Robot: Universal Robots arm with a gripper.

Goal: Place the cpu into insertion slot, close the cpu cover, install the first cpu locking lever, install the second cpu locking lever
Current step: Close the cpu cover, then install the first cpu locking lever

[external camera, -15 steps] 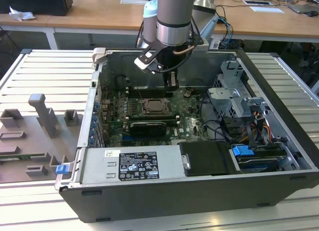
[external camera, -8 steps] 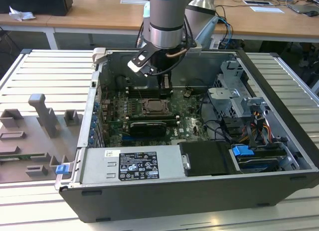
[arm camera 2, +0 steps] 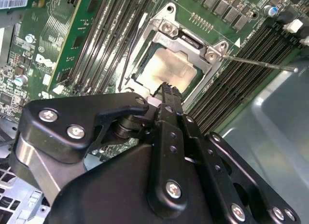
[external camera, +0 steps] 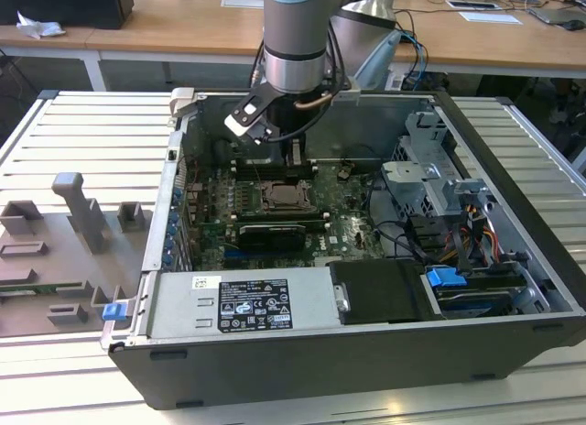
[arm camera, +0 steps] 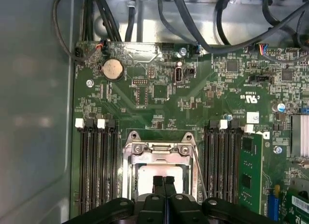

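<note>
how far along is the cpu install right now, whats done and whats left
Done: the cpu lies under the cpu cover, which is down flat over it. In hand: the gripper, jaws together and holding nothing, is over the cover's edge. Left: one locking lever sticks out loose across the memory slots, so it looks unlatched. I cannot tell the other lever's state.

An open case (external camera: pixel 320 370) is laid on a slatted counter (external camera: pixel 92 123). Inside the case, a labelled power supply (external camera: pixel 247 303) is seen along the near wall, a black card (external camera: pixel 272 234) just behind it, and a drive cage (external camera: pixel 426 178) toward the exterior view's right. Grey fixtures (external camera: pixel 82 210) are set outside the case, at the exterior view's left. A coin cell (arm camera: pixel 112 68) is mounted inside the case.
</note>
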